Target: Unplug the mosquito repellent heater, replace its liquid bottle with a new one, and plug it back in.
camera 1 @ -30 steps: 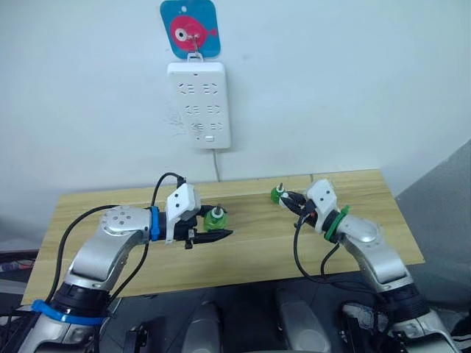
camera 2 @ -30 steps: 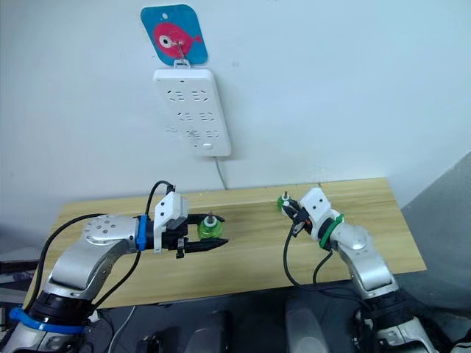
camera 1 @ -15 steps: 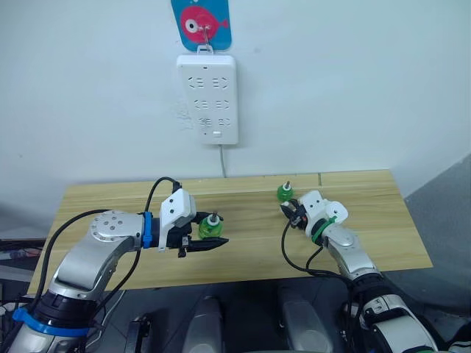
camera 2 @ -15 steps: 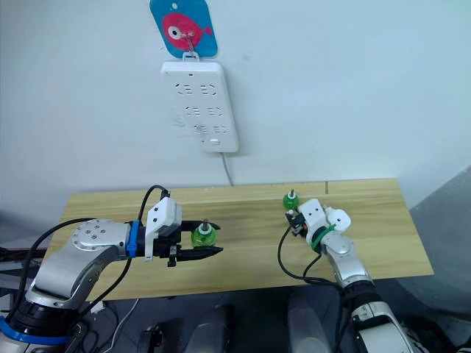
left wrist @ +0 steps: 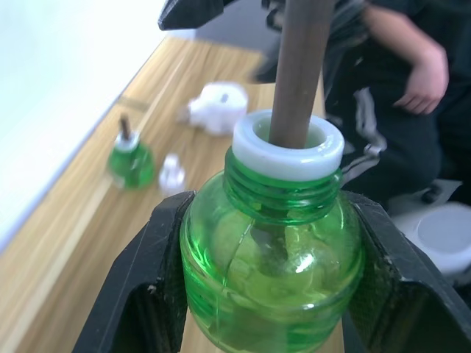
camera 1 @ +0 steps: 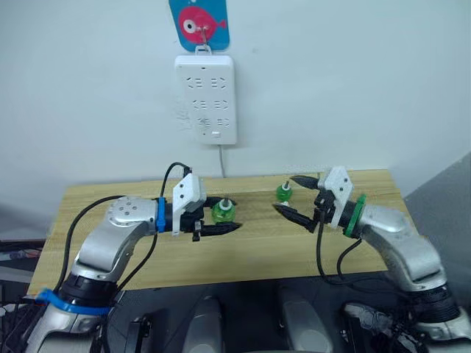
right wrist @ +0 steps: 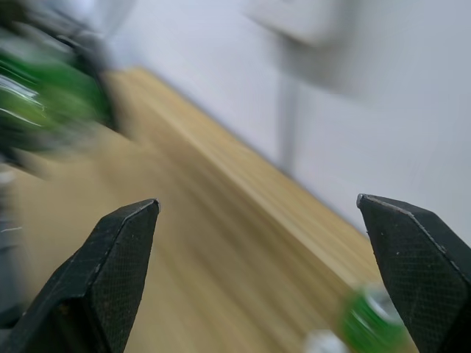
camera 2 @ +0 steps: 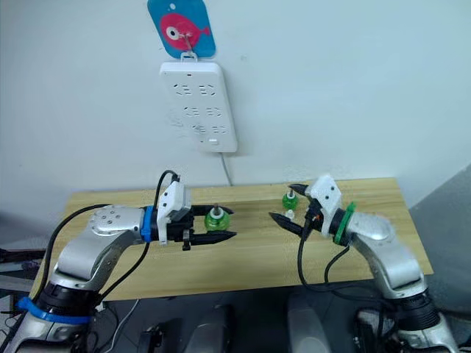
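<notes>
Left end effector (camera 1: 221,223), left of centre in the head views, is clamped on a green translucent plastic liquid bottle (left wrist: 272,272) with white collar and brown wick, held above the light wooden tabletop (camera 1: 250,254). Right end effector (camera 1: 294,197), right of centre, is spread wide and grips nothing; a second small green bottle (camera 1: 284,193) stands on the tabletop just beside it. The small rounded white plastic mosquito repellent heater (left wrist: 217,107) lies on the tabletop in the left wrist view, near the second bottle and a small white cap (left wrist: 171,171); white wall power strip (camera 1: 206,99) hangs under a blue fish sticker (camera 1: 199,24) at upper centre.
</notes>
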### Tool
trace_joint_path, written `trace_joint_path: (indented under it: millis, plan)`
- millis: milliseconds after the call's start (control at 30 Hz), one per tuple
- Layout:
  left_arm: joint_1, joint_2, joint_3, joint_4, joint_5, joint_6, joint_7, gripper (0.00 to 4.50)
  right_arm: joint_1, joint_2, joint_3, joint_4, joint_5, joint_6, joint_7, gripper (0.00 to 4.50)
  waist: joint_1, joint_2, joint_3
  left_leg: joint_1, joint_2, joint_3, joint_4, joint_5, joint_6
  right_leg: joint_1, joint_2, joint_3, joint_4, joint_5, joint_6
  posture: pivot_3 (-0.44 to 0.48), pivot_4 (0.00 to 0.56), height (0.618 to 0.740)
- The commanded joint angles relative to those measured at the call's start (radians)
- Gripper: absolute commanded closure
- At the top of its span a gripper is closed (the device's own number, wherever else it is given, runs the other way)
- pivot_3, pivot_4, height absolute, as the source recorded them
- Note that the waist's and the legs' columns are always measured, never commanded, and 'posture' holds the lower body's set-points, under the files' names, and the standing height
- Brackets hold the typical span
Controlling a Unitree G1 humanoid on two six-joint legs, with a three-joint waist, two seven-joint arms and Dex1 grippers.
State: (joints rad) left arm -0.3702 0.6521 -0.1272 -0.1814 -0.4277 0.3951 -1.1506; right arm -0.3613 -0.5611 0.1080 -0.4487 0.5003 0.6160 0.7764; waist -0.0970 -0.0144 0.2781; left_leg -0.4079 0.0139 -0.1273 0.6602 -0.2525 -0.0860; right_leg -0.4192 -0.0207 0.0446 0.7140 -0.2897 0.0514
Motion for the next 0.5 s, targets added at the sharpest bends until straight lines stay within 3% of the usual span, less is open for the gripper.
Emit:
trace_joint_path:
  millis: [33,367,500]
  plan:
    - [-0.048,-0.032,-0.021,0.016,-0.004,-0.032,-0.026,2.16,-0.094,-0.007,0.029,-0.066,0.11,0.131,0.047,0.0,-0.002,0.0,0.0,0.0,0.0,0.0,0.0,0.0,0.0,0.0,0.0,0.0,0.0,0.0,0.0,-0.172,0.211,0.725]
    - [-0.121,-0.088,-0.046,0.057,0.007,-0.051,-0.046,2.16,-0.179,0.067,0.123,0.007,0.055,0.106,0.044,0.0,-0.014,-0.002,-0.002,-0.002,-0.001,-0.001,0.0,0.0,0.0,-0.001,-0.002,-0.001,-0.002,0.0,0.0,-0.174,0.192,0.725]
    - [-0.121,-0.091,-0.045,0.053,0.009,-0.051,-0.051,2.16,-0.178,0.084,0.125,0.009,0.052,0.094,0.039,0.91,-0.016,-0.002,-0.002,-0.002,-0.001,-0.001,0.001,0.0,0.0,-0.001,-0.002,-0.001,-0.001,0.0,0.0,-0.174,0.192,0.725]
